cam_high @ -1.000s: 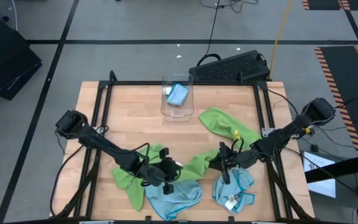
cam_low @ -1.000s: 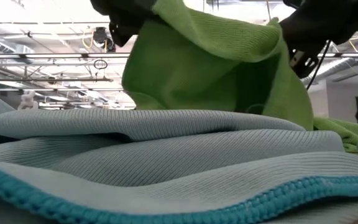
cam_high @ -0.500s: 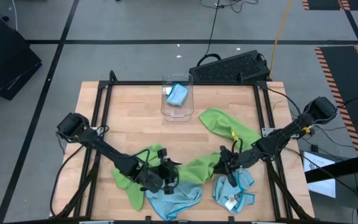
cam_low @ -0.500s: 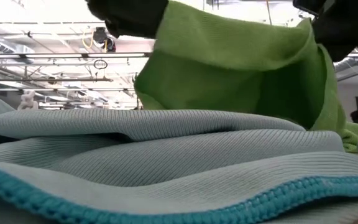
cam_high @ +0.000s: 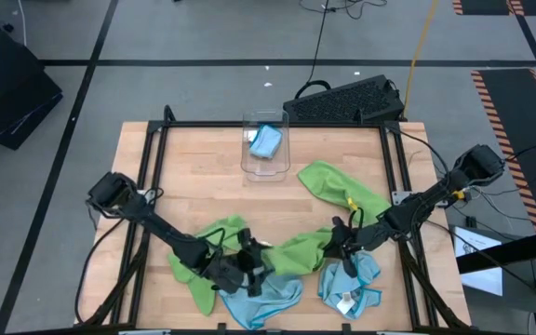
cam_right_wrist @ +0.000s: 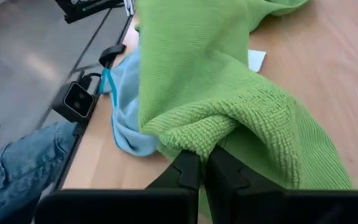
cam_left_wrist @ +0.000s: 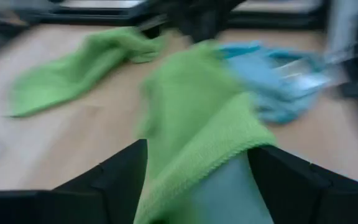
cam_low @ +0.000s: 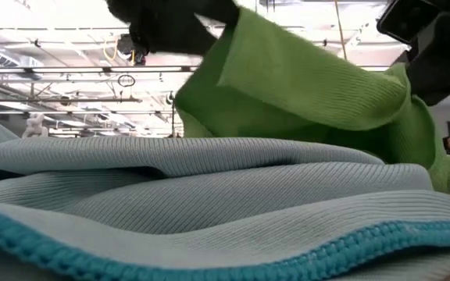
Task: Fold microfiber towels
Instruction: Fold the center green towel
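A lime green microfiber towel (cam_high: 291, 251) spans between my two grippers near the table's front, raised above a light blue towel (cam_high: 261, 296) that fills the low view (cam_low: 209, 203). My left gripper (cam_high: 253, 271) stands open at the green towel's left end, its fingers on either side of the hemmed edge (cam_left_wrist: 197, 165). My right gripper (cam_high: 339, 245) is shut on its right end. Another green towel (cam_high: 196, 261) lies under the left arm. A second blue towel (cam_high: 350, 281) lies below the right gripper, and a third green towel (cam_high: 342, 186) lies at the right. My left gripper has the green towel's hemmed edge (cam_left_wrist: 219, 163) lying in the gap between its spread fingers (cam_left_wrist: 120, 177); whether the cloth touches them I cannot tell. My right gripper pinches a bunched fold (cam_right_wrist: 211, 135) of the green towel's right end between its two fingers (cam_right_wrist: 194, 171), several layers together. That end is lifted off the table, and the cloth falls away slack toward the left gripper.
A clear plastic bin (cam_high: 266, 144) with a folded blue towel inside stands at the table's far middle. A small camera (cam_right_wrist: 76, 99) sits at the front edge, and a person's leg in jeans (cam_right_wrist: 17, 165) shows beyond it. Bare wood lies at the far left.
My left gripper has opened and let go of the green towel's left end. My right gripper has sunk a little with its end. The raised towel has dropped lower at the right and slackened.
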{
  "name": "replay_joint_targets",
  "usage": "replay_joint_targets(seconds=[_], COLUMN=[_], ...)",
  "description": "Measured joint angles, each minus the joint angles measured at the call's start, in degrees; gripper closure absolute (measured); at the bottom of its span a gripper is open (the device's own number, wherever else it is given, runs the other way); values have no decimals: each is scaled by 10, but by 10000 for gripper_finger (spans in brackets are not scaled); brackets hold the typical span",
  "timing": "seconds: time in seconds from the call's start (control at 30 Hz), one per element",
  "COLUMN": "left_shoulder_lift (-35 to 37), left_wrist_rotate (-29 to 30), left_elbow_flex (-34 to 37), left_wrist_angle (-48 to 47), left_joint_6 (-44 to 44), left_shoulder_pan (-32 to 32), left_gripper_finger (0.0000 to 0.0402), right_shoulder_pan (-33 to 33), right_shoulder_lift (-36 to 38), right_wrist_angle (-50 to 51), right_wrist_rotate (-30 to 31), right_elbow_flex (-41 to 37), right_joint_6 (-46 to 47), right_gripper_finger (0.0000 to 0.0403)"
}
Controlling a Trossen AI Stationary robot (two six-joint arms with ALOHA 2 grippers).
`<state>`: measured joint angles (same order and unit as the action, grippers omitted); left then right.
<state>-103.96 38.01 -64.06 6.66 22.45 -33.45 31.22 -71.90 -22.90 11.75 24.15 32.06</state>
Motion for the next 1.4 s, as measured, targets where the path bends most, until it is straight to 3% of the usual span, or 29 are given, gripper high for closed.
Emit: replay_joint_targets(seconds=[0.17, 0.37, 0.57, 0.73, 1.0, 1.23, 1.4], left_shoulder_lift=[-21, -34, -96, -152, -189, -190, -220], left_wrist_rotate=[-6, 69, 42, 23, 8, -1, -23], left_elbow_flex=[0, 0, -16, -90, -224, -238, -236], left_wrist_angle=[37, 53, 145, 104, -111, -212, -169], left_joint_6=[5, -27, -85, -150, -205, -234, -249], left_shoulder_pan=[-29, -52, -58, -68, -80, -66, -35], left_gripper_finger=[125, 155, 164, 165, 165, 165, 165], right_shoulder_pan=[0, 0, 0, -1, -20, -38, -59], right_shoulder_lift=[0, 0, 0, 0, 0, 0, 0], right_wrist_angle=[1, -9, -8, -11, -26, -25, -26], right_wrist_rotate=[0, 1, 13, 21, 21, 21, 35], right_elbow_flex=[-9, -10, -10, -10, -9, -9, -9], right_joint_6=[1, -19, -19, -19, -25, -27, -27], right_gripper_finger=[389, 388, 388, 388, 387, 387, 387])
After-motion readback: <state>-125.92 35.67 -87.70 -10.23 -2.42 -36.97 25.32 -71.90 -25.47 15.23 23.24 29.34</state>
